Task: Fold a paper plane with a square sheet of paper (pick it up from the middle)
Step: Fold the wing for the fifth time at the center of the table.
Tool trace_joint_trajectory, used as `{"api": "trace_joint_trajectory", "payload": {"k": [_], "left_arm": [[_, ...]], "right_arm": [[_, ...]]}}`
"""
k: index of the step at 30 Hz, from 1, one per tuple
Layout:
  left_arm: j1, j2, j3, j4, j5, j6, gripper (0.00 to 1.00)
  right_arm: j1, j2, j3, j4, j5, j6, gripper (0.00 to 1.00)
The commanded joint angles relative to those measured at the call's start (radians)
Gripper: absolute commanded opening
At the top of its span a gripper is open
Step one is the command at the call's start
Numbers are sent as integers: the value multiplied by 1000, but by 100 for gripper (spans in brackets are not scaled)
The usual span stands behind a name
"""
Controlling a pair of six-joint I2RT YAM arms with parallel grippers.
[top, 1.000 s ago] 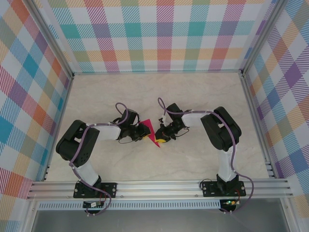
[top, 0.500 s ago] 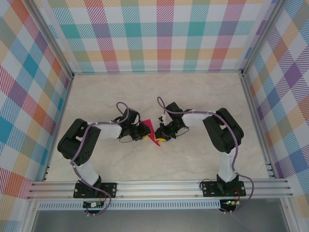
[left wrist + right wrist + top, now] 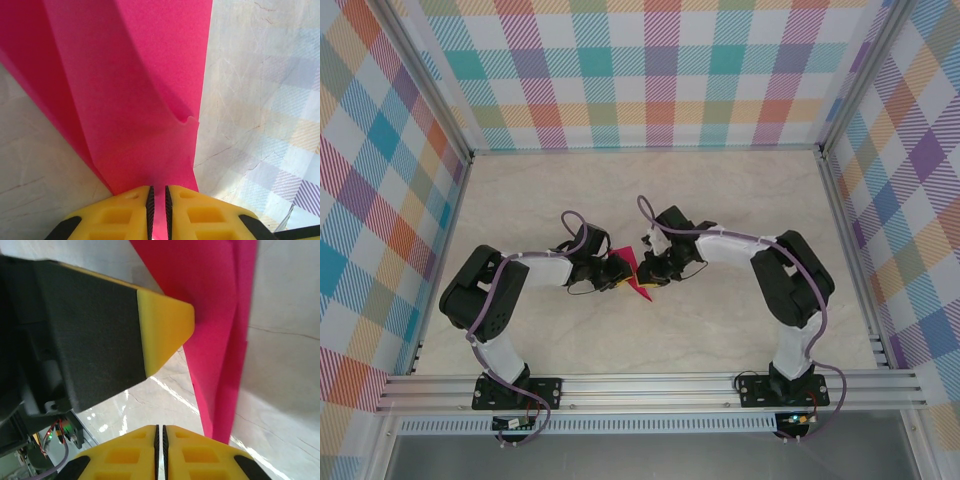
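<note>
Pink folded paper (image 3: 628,262) sat at the middle of the marble-look table (image 3: 740,200), held by the left gripper alone, with the right gripper close by. Bare tabletop lay open on every side of them, out to the plaid walls (image 3: 660,70) and back to the metal rail (image 3: 650,385) at the arms' bases.

From above, the left gripper (image 3: 617,272) reached the paper from its own side and the right gripper (image 3: 648,277) faced it from the other, the 2 very near each other.

From the left wrist, the left gripper's (image 3: 157,192) yellow fingers (image 3: 120,212) were clamped on a thin edge of the paper (image 3: 140,100), which fanned out ahead of the fingertips in creased layers, with a small nick at 1 fold. Bare table showed to both sides of it.

From the right wrist, the right gripper's (image 3: 160,437) jaws were pressed together with nothing seen between them. The paper (image 3: 210,315) ran ahead and to the right of them, narrowing to a point just beside the right-hand finger; whether it touched could not be told. 1 of the left gripper's fingers (image 3: 165,325) pressed against the paper's side.
</note>
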Motion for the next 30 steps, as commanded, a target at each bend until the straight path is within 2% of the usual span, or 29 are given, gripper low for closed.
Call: {"api": "trace_joint_trajectory", "payload": {"k": [1,26,30], "left_arm": [[-9,25,13,-53,-35,10,17],[-9,26,8,-62,-45,10,17],[-9,27,7,-60,-44,9,17]], "right_arm": [[10,42,14,-11,-26,-8,12],[10,130,-24,-12,-59,-19,12],[10,107,-21,-7,-62,-13,12]]}}
